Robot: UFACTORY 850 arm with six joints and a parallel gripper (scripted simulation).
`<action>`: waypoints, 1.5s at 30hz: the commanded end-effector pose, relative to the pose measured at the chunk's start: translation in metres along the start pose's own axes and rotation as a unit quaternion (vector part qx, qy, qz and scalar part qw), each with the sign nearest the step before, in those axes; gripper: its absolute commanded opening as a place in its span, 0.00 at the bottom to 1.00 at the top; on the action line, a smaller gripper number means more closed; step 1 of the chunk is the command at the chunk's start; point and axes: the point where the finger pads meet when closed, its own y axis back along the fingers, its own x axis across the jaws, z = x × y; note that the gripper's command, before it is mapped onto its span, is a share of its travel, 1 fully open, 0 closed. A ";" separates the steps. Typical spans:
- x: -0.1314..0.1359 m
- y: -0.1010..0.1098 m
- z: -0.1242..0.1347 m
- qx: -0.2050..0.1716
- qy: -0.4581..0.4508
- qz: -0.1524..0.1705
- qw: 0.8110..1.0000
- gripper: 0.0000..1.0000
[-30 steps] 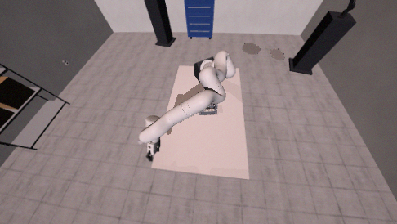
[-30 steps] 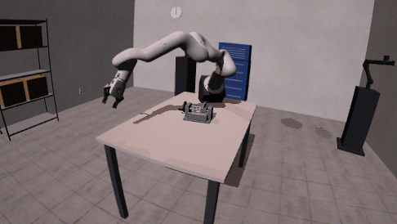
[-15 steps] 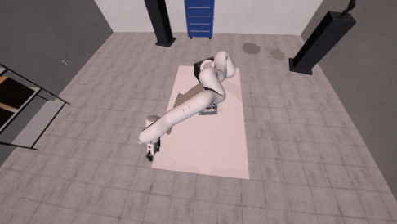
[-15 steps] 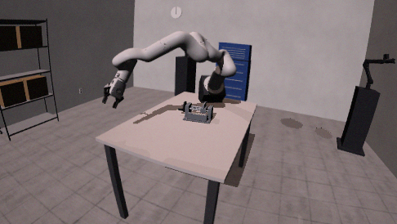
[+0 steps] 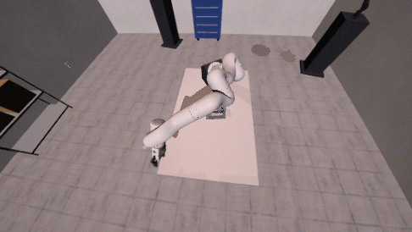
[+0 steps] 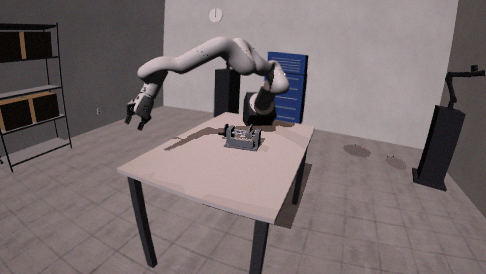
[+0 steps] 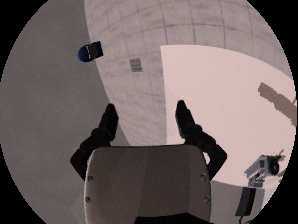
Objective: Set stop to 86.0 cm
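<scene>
Before you, a blue cabinet [image 5: 207,19] [image 6: 301,95] stands against a pale wall [image 5: 263,17] [image 6: 360,65], above grey floor tiles [image 5: 305,161] [image 6: 350,215].

Seeing a blue drawer cabinet [image 5: 207,20] [image 6: 287,87] standing by the pale back wall, with a dark pillar [image 5: 165,23] [image 6: 226,92] rising near it. Finding a round clock [image 6: 215,15] hanging high on that wall. Noticing a black-framed shelf rack [image 5: 38,127] [image 6: 27,26] bearing dark-fronted boxes [image 5: 17,97] [image 6: 44,107], and a small outlet [image 5: 68,64] [image 6: 98,111] sitting low on the grey side wall. Seeing, across the room, a dark pedestal [image 5: 332,44] [image 6: 440,147] carrying a jointed black fixture [image 6: 452,85]. Spotting two darker round patches [image 5: 260,50] [image 6: 357,150] lying on the tiled floor, possibly shadows. Seeing a pale-topped table [image 5: 212,152] [image 6: 225,175] [image 7: 210,90] standing on dark legs.
</scene>
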 end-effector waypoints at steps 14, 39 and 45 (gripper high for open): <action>-0.051 0.073 -0.005 0.000 0.001 -0.001 1.000 1.00; 0.046 0.125 -0.023 0.023 0.040 0.073 0.996 1.00; 0.098 0.148 -0.023 0.025 0.056 0.107 0.992 1.00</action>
